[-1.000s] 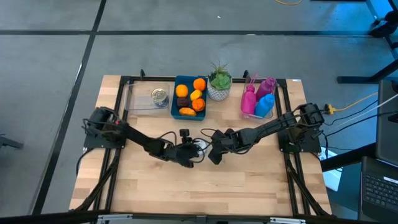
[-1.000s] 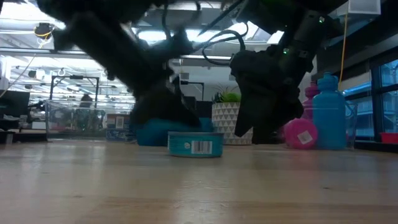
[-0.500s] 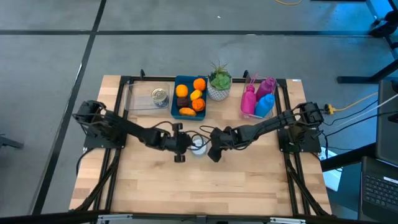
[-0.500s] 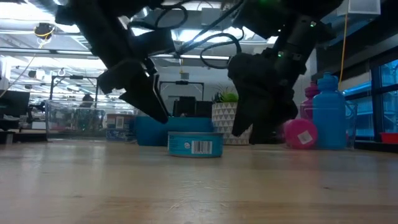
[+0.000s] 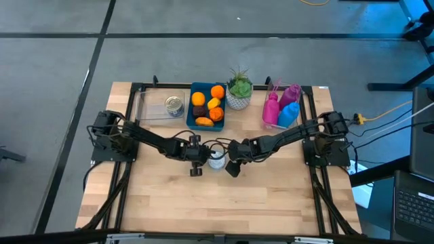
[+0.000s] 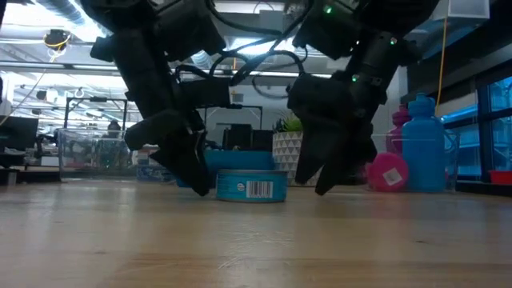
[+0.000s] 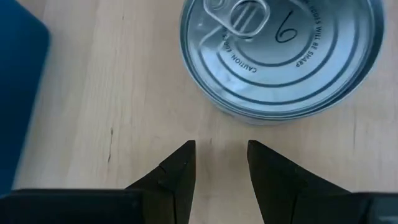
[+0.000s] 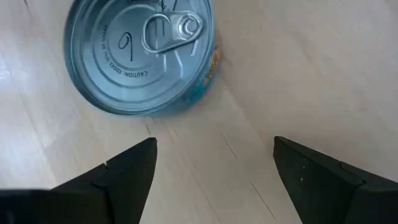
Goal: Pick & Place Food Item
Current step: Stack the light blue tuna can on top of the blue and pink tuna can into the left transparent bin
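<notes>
a flat round teal-labelled tin can (image 5: 216, 160) with a silver pull-tab lid sits mid-table on the pale wooden tabletop (image 5: 224, 210). the left gripper (image 5: 196, 165), fingers narrowly parted, and the right gripper (image 5: 232, 167), spread wide, flank it, both holding nothing. beyond stand a blue bin of orange food (image 5: 207, 106), a clear tray (image 5: 152, 107) and a potted plant (image 5: 239, 89).

A small plant in a white pot (image 5: 239, 93) sits near the table's (image 5: 169, 210) back edge. Pink and blue bottles (image 5: 282, 107) stand toward the back right corner.
</notes>
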Motion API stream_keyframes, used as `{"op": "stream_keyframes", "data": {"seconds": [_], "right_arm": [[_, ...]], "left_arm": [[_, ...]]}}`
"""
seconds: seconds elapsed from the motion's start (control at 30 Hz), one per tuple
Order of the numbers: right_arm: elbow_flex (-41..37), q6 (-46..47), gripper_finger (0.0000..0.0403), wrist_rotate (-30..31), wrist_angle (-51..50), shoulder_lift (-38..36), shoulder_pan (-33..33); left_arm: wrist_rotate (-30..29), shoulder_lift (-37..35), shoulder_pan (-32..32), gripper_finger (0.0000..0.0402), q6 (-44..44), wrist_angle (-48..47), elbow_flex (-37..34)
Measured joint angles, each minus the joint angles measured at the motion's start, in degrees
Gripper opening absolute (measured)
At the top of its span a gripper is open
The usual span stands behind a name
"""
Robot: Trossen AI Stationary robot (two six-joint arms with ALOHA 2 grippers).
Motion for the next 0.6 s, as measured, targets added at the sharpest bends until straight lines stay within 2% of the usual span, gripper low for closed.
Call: {"op": "stream_keyframes", "data": {"seconds": [0.13,0.43,0.6], "right_arm": [[2.22,-1.96,0.032,-1.0,-0.38,2.73,-0.6],[13.55,-11.08,0.032,-1.68,-3.88,9.5,-0.41],[17.27,-13.54,0.0321,-0.92,-6.09,10.96,-0.49]], "left_arm": [[0.77,0.01,-0.03,0.0138,0.53,0.67,-0.02],[-0.37,0.01,0.0,0.0138,1.78,2.31,-0.07],[-0.94,0.16,-0.03,0.0138,1.98,1.19,-0.07]]}}
